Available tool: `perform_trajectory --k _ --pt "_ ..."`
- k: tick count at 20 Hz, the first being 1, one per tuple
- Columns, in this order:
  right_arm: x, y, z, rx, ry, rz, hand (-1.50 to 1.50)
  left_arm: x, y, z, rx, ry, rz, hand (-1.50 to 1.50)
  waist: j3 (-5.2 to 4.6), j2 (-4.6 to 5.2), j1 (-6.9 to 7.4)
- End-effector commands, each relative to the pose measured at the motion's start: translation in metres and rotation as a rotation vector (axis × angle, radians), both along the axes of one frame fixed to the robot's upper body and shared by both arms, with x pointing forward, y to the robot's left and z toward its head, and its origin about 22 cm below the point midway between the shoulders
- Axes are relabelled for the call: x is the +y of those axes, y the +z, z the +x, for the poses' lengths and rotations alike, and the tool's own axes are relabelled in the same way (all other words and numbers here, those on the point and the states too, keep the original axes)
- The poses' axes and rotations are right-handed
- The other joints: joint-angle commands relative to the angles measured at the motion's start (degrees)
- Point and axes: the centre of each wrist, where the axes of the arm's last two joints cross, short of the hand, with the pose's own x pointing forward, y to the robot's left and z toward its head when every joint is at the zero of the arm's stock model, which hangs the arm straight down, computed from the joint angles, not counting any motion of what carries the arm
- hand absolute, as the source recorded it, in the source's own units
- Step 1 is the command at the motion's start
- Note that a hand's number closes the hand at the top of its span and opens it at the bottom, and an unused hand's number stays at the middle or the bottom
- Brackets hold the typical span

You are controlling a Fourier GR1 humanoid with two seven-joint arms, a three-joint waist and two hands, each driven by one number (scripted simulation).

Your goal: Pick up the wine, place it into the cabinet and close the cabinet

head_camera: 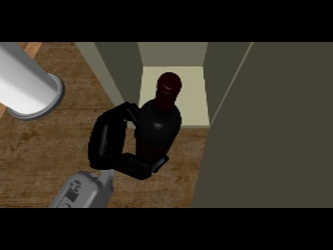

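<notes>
One hand (118, 146) is curled round our wine (159, 122) just before the cabinet (173, 97); we could, seemingly, clip its open door (284, 127) and tip the bottle.

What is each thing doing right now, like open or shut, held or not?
Wine bottle: upright, held, in front of the cabinet opening.
Hand: curled round the bottle.
Cabinet: open, pale inside showing.
Cabinet door: swung open at the right.
White cylinder: at the upper left, not touched.
</notes>
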Motion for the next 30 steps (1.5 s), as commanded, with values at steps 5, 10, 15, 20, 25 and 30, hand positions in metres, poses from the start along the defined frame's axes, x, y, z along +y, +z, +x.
perform_trajectory --k 5,10,15,20,25,30 --pt "-0.005 -0.001 -0.02 0.013 0.067 -0.002 -1.5 -0.048 0.066 0.02 0.046 0.01 0.003 1.5 -0.04 0.19 -0.43" --pt "-0.011 0.004 -0.006 0.007 0.055 -0.001 -1.5 -0.06 0.093 0.038 0.108 0.042 -0.015 1.5 -0.03 0.32 -0.46" --pt "-0.014 -0.002 -0.012 0.004 0.063 -0.003 -1.5 -0.052 0.085 0.054 0.063 0.087 0.019 1.5 -0.04 0.35 -0.41" --pt "-0.006 0.001 -0.016 0.022 0.074 -0.006 -1.5 -0.058 0.08 0.073 0.022 0.129 0.109 1.5 -0.08 0.37 -0.78" --pt "-0.012 -0.007 -0.026 -0.002 0.059 0.001 -1.5 -0.059 0.078 0.072 -0.023 0.163 0.189 1.5 -0.04 0.24 -0.56" --pt "-0.011 -0.005 -0.007 0.009 0.059 0.013 -1.5 -0.06 0.05 0.085 0.003 0.167 0.194 1.5 -0.06 0.46 -0.68"
